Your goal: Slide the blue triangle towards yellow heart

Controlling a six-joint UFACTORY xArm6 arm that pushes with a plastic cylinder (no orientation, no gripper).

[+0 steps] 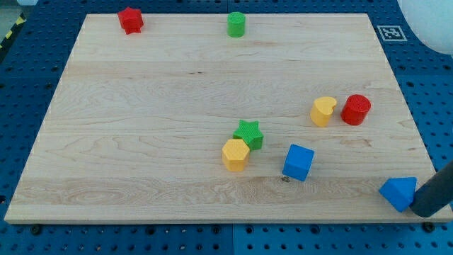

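Observation:
The blue triangle [398, 192] lies at the wooden board's bottom right corner. The yellow heart [323, 111] sits up and to the left of it, in the right half of the board, touching or almost touching a red cylinder [356, 109] on its right. My tip [422, 211] comes in from the view's right edge and rests right against the blue triangle's right side, at the board's lower right edge.
A blue cube [298, 162] lies left of the triangle. A green star [249, 134] and a yellow hexagon [235, 154] touch near the bottom centre. A red star [130, 20] and a green cylinder [236, 24] sit at the top edge.

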